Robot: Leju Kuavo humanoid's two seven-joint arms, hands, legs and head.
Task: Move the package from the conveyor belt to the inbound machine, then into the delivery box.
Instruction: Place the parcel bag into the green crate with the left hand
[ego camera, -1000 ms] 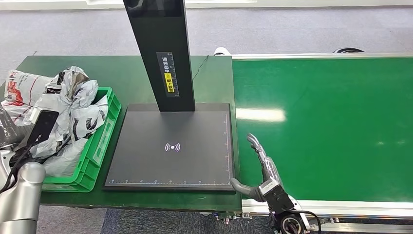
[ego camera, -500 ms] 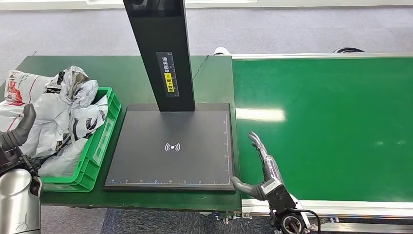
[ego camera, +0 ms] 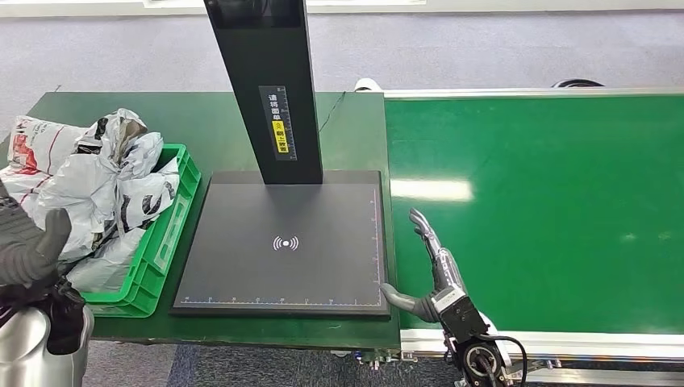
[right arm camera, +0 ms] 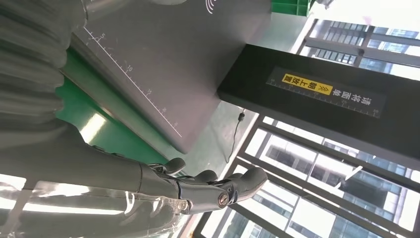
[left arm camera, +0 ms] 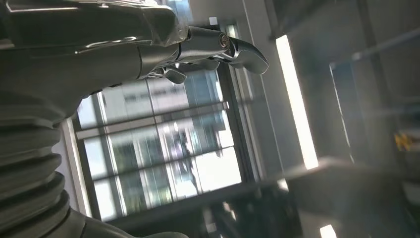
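Note:
Several grey and white plastic packages [ego camera: 105, 185] are piled in the green delivery box [ego camera: 173, 234] at the left of the table. My left hand [ego camera: 32, 250] hovers at the box's near left corner, holding nothing, fingers apart [left arm camera: 218, 47]. The inbound machine's black plate [ego camera: 282, 242] lies beside the box, with its dark post [ego camera: 270, 89] rising behind. My right hand [ego camera: 427, 270] is turned on edge and open on the conveyor belt [ego camera: 548, 210] at the belt's near left edge. Its thumb points at the plate's near right corner, and its fingers [right arm camera: 198, 191] are stretched out with nothing in them.
The dark green table [ego camera: 355, 137] carries the box and the machine. Along the belt's near side runs a silver rail [ego camera: 581, 343]. Grey floor lies beyond the table. In the right wrist view the plate [right arm camera: 163, 64] and the post's yellow label [right arm camera: 302, 84] are close.
My left hand has drawn back from over the packages toward me and risen higher at the box's near corner. The right hand has barely shifted.

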